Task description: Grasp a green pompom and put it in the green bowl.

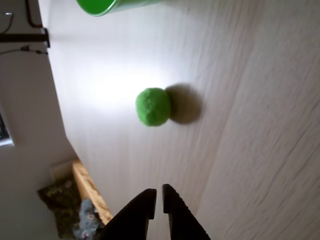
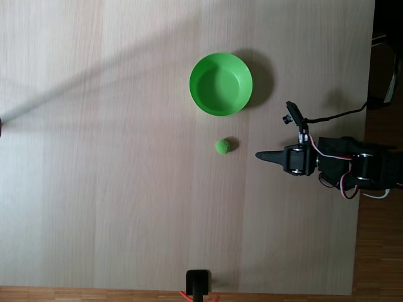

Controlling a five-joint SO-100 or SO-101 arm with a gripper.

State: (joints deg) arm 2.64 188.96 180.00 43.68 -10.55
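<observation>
Pompoms: one green pompom (image 2: 223, 146) before you, lying on the table (image 2: 94, 189) just below the bowl.
Bowls: one green bowl (image 2: 220, 84), nothing inside.
Gripper (image 1: 159, 192): your jaws nearly closed, holding nothing, short of the pompom.

Pale wood table (image 2: 113, 157), lit and streaked with shadow.
A black clamp (image 2: 198, 284) sits at its lower edge in the fixed view; brown floor (image 2: 378, 251) runs along the right; the wrist view catches a patterned cushion (image 1: 65, 200).
</observation>
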